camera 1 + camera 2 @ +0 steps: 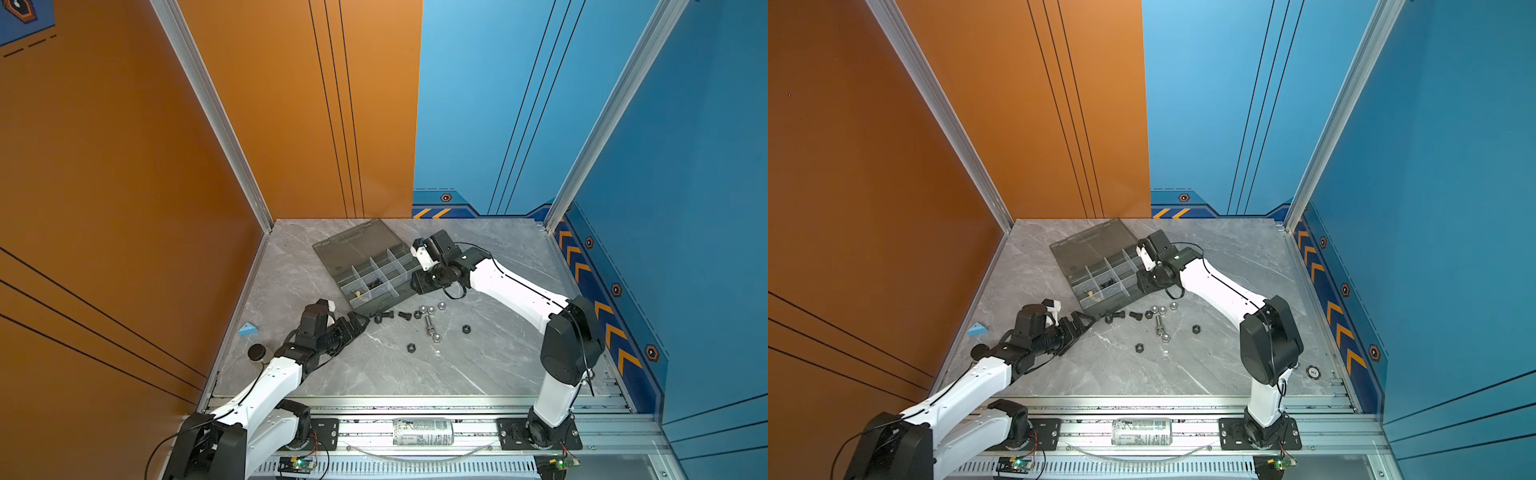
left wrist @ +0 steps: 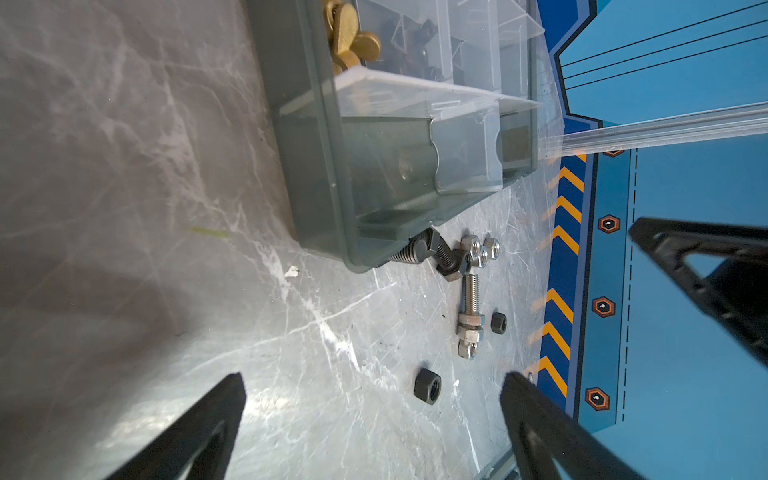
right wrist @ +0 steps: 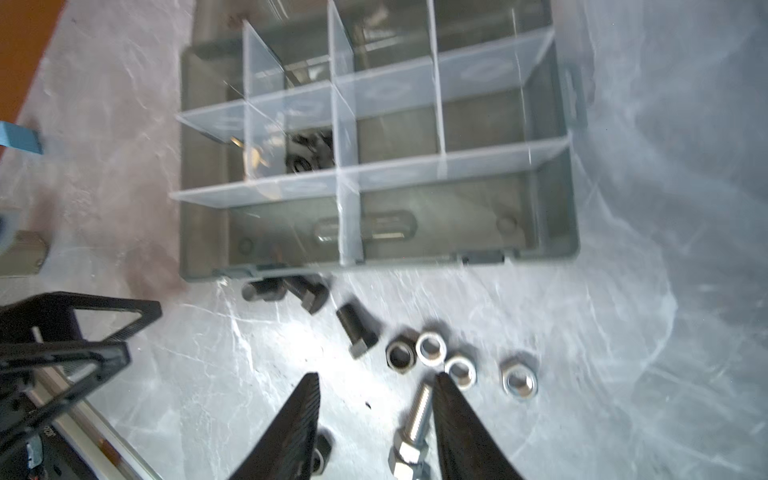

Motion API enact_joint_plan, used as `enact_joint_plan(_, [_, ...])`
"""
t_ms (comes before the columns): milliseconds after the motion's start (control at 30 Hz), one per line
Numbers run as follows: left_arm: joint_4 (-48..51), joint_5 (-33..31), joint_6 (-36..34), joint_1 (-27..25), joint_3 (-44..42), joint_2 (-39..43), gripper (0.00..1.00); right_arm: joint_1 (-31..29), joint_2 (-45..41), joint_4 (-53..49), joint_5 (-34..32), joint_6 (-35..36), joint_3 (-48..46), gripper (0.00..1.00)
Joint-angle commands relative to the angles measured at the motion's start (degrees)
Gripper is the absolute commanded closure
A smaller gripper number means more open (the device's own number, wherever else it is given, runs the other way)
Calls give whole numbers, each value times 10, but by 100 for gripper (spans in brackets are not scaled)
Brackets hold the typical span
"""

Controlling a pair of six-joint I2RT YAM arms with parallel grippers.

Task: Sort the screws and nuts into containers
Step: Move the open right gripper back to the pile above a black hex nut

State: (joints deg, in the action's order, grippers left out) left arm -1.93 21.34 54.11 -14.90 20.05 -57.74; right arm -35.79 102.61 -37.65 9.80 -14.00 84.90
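Observation:
The grey organizer box [image 1: 409,291] lies open, and its containers [image 1: 376,272] hold black pieces and brass pieces [image 2: 349,33]. In front of it on the table lie black screws [image 1: 380,318], a long silver screw [image 1: 428,324] with nuts on it, silver nuts [image 1: 431,309] and black nuts [image 1: 411,347]. My left gripper [image 1: 360,321] is open low over the table beside the box's near corner, with a black nut [image 2: 427,386] lying ahead of its fingers. My right gripper [image 3: 376,376] hangs open and empty above the silver screw [image 3: 415,419], at the box's right end.
The box's lid [image 1: 357,245] lies flat behind it. A small dark-capped jar [image 1: 257,352] and a blue wedge [image 1: 248,329] sit at the table's left edge by my left arm. A can [image 1: 423,431] lies on the front rail.

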Motion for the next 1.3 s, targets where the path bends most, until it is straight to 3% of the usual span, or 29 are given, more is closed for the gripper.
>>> enact_joint_plan(0, [3, 14, 1, 2, 12, 2, 2, 8, -38, -28, -16, -38, -63, 53])
enact_joint_plan(200, [0, 17, -1, 0, 17, -7, 2, 12, -79, -38, -47, -73, -149, 52])
enact_joint_plan(533, [-7, 21, -1, -2, 20, -17, 2, 44, -120, -61, -127, -128, -214, 50])
enact_joint_plan(833, [-7, 17, -1, -3, 19, -18, 2, 85, -119, -42, -111, -137, -244, 49])
enact_joint_plan(1267, [-7, 16, -1, -4, 20, -25, 2, 92, -84, -9, -87, -146, -267, 47])
